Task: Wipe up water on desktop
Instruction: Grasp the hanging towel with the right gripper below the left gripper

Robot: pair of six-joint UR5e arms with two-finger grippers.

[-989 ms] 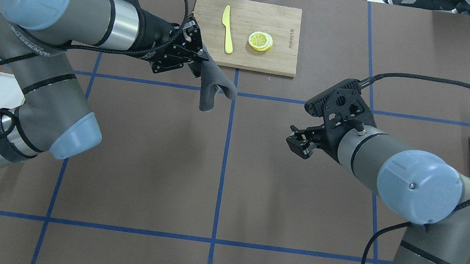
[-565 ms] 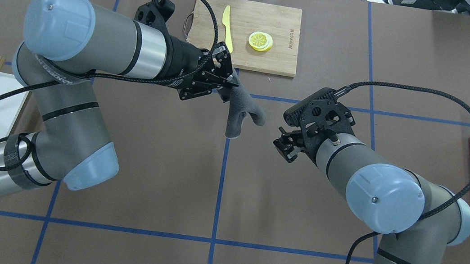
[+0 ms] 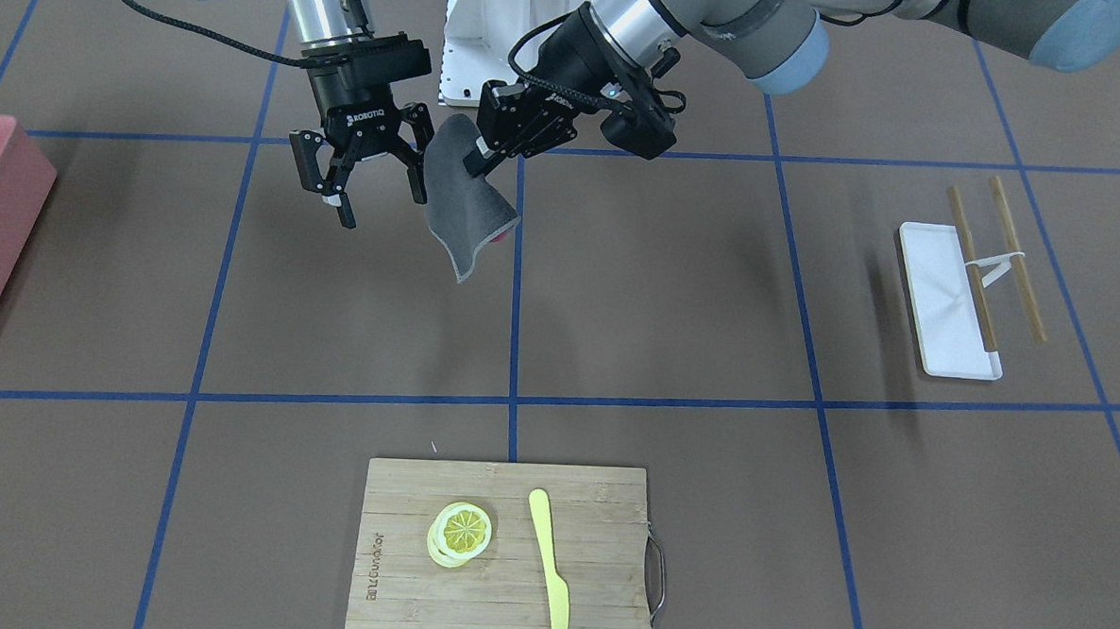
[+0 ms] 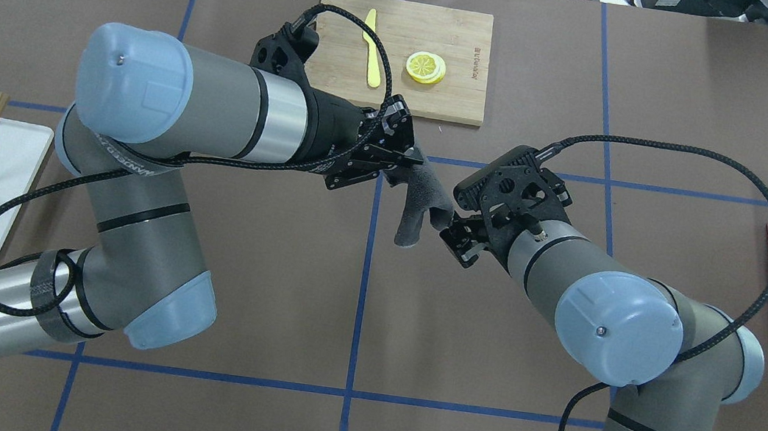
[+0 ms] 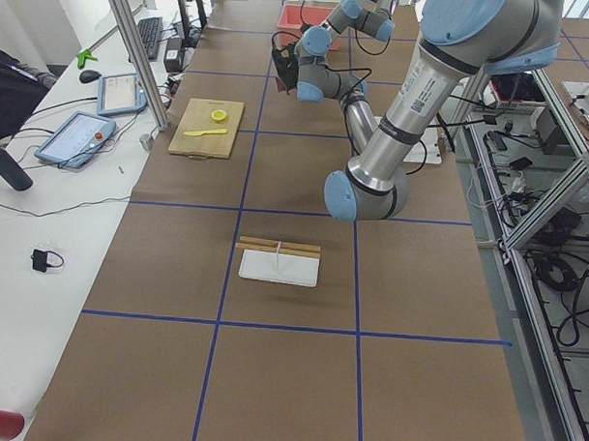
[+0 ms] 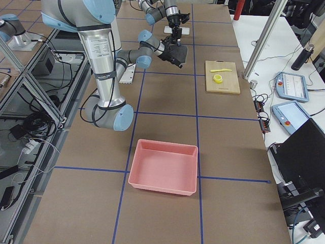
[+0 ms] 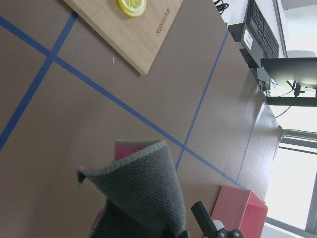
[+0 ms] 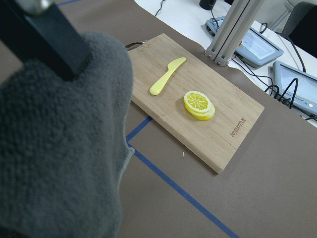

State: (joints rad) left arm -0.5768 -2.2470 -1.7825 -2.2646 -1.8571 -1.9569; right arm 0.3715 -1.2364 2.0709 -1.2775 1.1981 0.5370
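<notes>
Two grippers upper-centre: left gripper (image 3: 480,164) clamps gray cloth (image 3: 465,211), right gripper (image 3: 376,198) gapes empty beside it. Looks like handover; you'd next close right on cloth.

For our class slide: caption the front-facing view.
Left end effector holds a grey cloth beside the open right end effector, above the desktop.
</notes>
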